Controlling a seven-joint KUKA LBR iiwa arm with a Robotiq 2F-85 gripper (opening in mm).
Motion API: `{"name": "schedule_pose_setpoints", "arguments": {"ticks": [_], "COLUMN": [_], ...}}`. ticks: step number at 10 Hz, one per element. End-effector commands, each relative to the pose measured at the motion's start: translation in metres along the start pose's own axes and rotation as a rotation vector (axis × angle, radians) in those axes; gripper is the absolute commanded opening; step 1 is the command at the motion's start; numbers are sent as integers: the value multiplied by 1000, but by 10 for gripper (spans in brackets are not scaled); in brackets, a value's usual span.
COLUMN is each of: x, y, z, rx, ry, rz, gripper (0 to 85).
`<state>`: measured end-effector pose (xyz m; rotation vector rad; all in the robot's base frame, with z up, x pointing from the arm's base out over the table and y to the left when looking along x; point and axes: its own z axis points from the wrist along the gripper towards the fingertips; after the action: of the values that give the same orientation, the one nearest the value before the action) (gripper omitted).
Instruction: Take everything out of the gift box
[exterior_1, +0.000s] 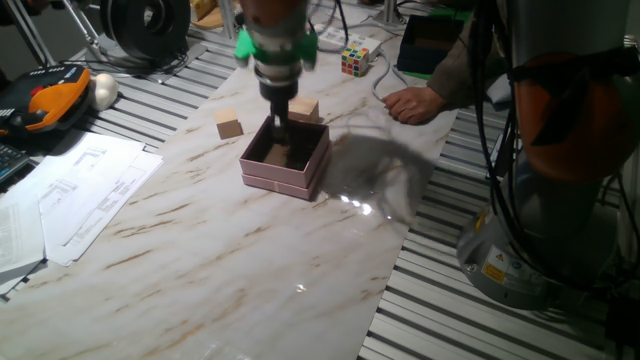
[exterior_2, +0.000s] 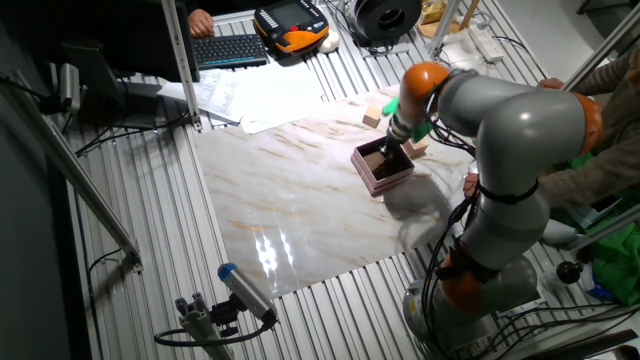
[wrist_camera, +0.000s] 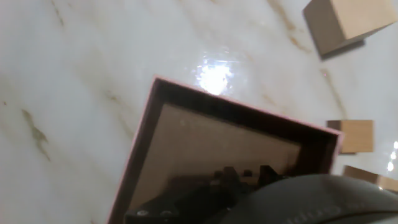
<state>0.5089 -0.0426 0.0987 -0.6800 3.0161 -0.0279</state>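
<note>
Jaws, opening unclear, reach inside the gift box (exterior_1: 287, 165) near its far wall; blocks (exterior_1: 229, 126) lie outside.

No text, brand or number is showing clearly enough to read. The white printed paper sheets (exterior_1: 85, 195) are carrying only faint line drawings, and the small yellow sticker on the grey robot base (exterior_1: 493, 272) is appearing too small to make out.
</note>
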Motion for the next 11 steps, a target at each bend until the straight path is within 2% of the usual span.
{"name": "schedule_pose_setpoints", "arguments": {"ticks": [1, 2, 4, 6, 7, 8, 9, 10, 11], "x": [0, 0, -2, 1, 6, 9, 11, 11, 9], "y": [-6, -10, -22, -48, -61, -70, -73, -72, -69], "z": [-32, -42, -58, -67, -70, -70, -69, -69, -70], "rx": [-1, -7, 0, 21, 30, 48, 52, 47, 28], "ry": [1, 3, 5, -11, -23, -32, -60, -70, -82], "rz": [7, 12, 6, -3, -3, 20, 63, 85, 101], "gripper": [0, 0, 0, 0, 0, 170, 510, 680, 680]}}
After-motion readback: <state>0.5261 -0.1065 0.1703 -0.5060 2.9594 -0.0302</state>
